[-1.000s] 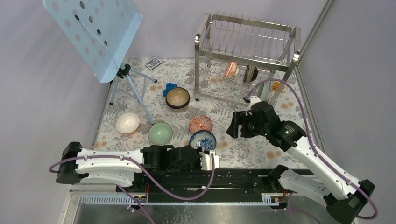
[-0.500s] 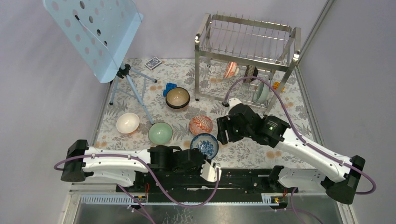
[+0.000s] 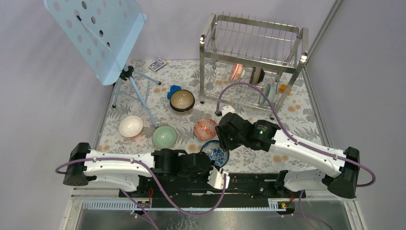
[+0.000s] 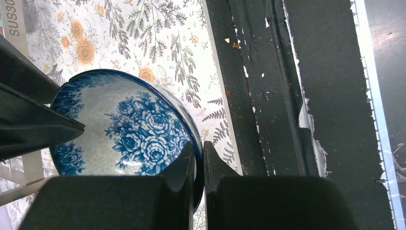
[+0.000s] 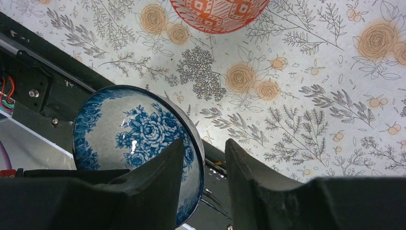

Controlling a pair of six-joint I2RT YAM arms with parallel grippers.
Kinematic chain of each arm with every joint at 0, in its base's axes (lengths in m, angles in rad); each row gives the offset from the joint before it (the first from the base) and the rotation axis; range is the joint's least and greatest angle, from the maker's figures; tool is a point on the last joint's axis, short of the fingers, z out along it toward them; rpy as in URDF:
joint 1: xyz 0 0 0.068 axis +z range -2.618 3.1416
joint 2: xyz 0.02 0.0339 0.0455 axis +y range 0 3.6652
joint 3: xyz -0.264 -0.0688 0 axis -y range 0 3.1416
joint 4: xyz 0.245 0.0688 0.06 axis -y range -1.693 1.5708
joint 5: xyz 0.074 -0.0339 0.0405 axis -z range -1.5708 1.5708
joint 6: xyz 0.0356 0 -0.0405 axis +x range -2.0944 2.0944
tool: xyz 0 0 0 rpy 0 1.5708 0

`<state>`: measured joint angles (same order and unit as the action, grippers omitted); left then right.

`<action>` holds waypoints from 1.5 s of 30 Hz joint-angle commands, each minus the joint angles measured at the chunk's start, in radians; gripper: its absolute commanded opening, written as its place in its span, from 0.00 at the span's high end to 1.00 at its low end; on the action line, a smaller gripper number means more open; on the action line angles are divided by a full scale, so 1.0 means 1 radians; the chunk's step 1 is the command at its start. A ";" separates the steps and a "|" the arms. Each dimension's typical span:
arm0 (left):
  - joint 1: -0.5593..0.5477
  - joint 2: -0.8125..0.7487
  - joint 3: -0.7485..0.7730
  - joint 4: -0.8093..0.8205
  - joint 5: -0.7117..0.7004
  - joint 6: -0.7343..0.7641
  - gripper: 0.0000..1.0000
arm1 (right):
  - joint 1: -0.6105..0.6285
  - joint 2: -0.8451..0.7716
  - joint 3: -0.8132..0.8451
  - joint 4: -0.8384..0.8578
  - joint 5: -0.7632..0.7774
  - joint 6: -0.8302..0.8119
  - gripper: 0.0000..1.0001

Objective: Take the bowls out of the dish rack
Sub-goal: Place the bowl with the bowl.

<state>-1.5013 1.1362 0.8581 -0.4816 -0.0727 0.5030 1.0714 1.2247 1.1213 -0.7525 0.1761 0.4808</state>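
Rack [image 3: 253, 45]: its lower tier is holding three bowls standing on edge: a pink bowl [image 3: 236, 72], a dark bowl [image 3: 257, 75] and a standing green bowl [image 3: 266, 93].
Blue bowl [image 3: 214, 152]: you are seeing it out of the rack, at the near edge of the table [image 3: 297, 115]. It is hanging just short of the black rail [image 3: 249, 181], with its rose-patterned inside facing up.
Left fingers [image 4: 199, 149]: they are pinching the blue bowl's rim, almost closed, one finger inside and one outside.
Right fingers [image 5: 204, 148]: they are straddling the same rim, part open, with table showing between rim and outer finger. You cannot tell whether the inner finger is touching.
Table: it is carrying a white bowl [image 3: 130, 125], green bowl [image 3: 164, 136], red bowl [image 3: 206, 128] and brown bowl [image 3: 182, 100], all upright and apart. The red bowl is sitting just beyond the blue one.
Hard to see: both wrists are covering much of the blue bowl from above. Rack wires are crossing the bowls inside. An orange thing [image 3: 285, 88] by the rack's right leg is too small to identify.
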 commanded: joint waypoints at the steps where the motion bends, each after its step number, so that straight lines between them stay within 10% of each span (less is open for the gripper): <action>1: -0.009 -0.033 0.045 0.043 0.003 -0.020 1.00 | 0.022 0.013 0.024 -0.020 0.056 0.021 0.59; 12: -0.014 -0.042 0.045 0.043 0.000 -0.036 1.00 | 0.041 0.038 -0.003 -0.014 0.061 0.041 0.64; 21: -0.017 -0.050 0.032 0.080 -0.050 -0.088 1.00 | 0.042 0.018 -0.009 -0.010 0.078 0.055 1.00; 25: -0.017 -0.043 0.056 0.070 -0.145 -0.231 0.39 | 0.042 -0.025 -0.030 -0.010 0.153 0.081 1.00; 30: -0.017 -0.146 -0.004 0.179 -0.302 -0.384 0.02 | 0.042 -0.136 -0.118 0.043 0.246 0.135 1.00; 36: -0.010 -0.271 -0.067 0.301 -0.585 -0.637 0.01 | 0.041 -0.244 -0.167 0.050 0.347 0.195 1.00; 45: 0.175 -0.121 0.096 0.132 -0.497 -1.313 0.03 | 0.041 -0.260 -0.204 0.071 0.451 0.320 1.00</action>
<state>-1.4158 0.9382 0.8478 -0.2893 -0.5980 -0.3798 1.1141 0.9688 0.9134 -0.7471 0.5179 0.7025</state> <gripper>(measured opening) 0.987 0.034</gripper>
